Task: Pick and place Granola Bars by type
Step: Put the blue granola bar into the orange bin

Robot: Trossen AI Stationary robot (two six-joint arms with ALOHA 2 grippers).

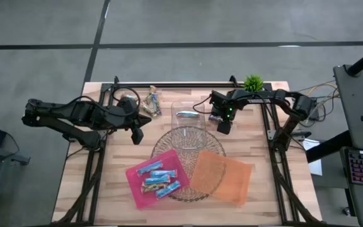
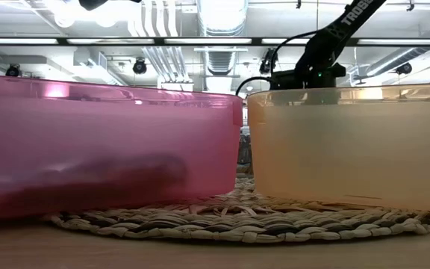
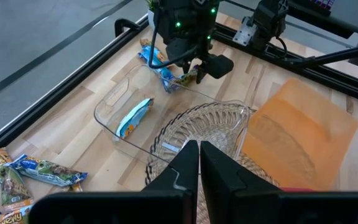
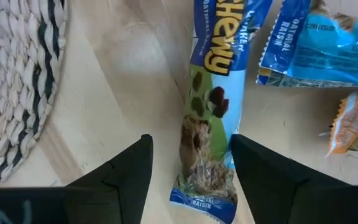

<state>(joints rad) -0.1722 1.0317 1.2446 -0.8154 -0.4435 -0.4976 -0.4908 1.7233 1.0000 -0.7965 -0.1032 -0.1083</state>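
My right gripper (image 4: 188,165) hangs spread astride a granola bar (image 4: 213,93) lying on the table (image 4: 129,74) beside the woven mat (image 4: 17,81); its top end is cut off. My left gripper (image 3: 199,163) is pressed together, empty.

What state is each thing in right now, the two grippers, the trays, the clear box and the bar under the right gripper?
Left gripper: shut, empty, raised above the table.
Right gripper: open, straddling a bar, not gripping.
Blue-wrapped bar: lying flat on the table.
Pink tray: holding several bars.
Orange tray: empty.
Clear box: open-topped, one bar inside.
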